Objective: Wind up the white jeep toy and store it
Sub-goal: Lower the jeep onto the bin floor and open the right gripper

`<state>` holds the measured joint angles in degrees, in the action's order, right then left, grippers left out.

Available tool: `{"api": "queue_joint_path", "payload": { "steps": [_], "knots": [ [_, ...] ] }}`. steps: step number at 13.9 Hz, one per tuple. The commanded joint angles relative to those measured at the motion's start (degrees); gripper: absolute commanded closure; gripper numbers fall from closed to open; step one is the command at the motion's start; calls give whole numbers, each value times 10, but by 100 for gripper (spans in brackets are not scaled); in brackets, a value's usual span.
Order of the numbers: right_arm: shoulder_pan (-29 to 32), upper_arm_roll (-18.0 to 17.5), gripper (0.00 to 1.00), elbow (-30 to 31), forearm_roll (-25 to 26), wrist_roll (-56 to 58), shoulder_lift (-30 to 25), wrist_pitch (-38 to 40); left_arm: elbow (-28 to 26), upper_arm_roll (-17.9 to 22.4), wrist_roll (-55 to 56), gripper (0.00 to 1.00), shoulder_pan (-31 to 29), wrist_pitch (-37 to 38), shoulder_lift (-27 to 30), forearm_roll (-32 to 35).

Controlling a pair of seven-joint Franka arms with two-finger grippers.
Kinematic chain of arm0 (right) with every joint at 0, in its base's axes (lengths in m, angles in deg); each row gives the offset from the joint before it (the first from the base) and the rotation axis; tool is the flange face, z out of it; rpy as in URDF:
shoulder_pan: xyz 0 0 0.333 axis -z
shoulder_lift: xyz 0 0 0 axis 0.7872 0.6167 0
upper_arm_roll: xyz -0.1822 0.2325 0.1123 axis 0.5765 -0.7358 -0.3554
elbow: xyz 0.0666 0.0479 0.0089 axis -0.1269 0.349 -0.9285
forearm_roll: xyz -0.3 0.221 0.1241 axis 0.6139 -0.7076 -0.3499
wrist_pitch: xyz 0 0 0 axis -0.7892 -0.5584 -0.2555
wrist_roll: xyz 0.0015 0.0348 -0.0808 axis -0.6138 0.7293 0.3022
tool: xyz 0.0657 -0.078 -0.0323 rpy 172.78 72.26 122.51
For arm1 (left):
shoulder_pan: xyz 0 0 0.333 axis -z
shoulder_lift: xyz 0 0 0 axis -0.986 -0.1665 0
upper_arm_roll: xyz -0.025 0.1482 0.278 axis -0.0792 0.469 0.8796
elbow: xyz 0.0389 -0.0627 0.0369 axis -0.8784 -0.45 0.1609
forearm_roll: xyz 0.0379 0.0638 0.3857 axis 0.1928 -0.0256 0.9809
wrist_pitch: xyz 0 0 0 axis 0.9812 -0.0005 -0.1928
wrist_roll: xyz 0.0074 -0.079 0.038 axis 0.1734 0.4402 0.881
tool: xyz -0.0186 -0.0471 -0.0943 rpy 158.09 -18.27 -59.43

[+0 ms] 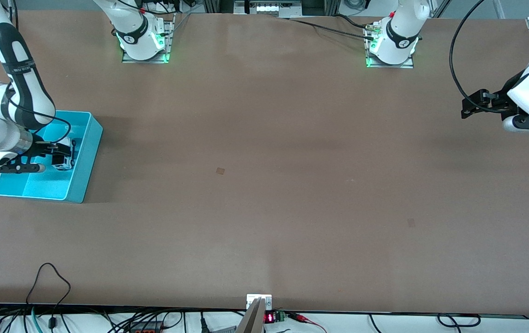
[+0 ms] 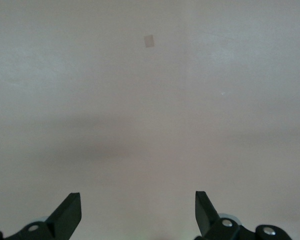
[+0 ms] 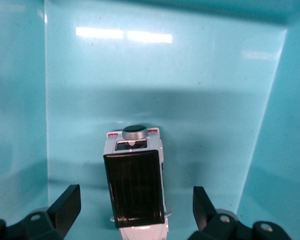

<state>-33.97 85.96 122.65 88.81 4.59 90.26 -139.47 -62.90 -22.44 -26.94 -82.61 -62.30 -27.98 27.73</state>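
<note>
I am hovering my right gripper (image 3: 135,207), jaws wide, over the toy car (image 3: 137,192) lying in the bin (image 1: 86,152) near the worktop's right-arm edge, while my left gripper (image 2: 138,212) is waiting wide-jawed above the other edge.

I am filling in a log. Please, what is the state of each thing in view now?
white jeep toy: lying in the bin, between the right tool's open fingers, not gripped.
cyan bin: open-topped, holding the jeep.
right tool: open, low inside the bin.
left tool: open, waiting over bare table.
</note>
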Motion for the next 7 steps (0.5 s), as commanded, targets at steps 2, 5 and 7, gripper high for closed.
{"api": "queue_joint_path", "payload": {
  "steps": [2,5,7],
  "knots": [
    [-3,-21,0,6,8,0,-80,47,6,-1,-1,0,-1,10,5,-2],
    [-31,-35,0,2,6,0,-146,91,6,-1,-1,0,-1,10,5,-2],
    [-49,-35,0,-5,-1,0,-174,111,6,-1,-1,0,-1,10,5,-2]
  ]
}}
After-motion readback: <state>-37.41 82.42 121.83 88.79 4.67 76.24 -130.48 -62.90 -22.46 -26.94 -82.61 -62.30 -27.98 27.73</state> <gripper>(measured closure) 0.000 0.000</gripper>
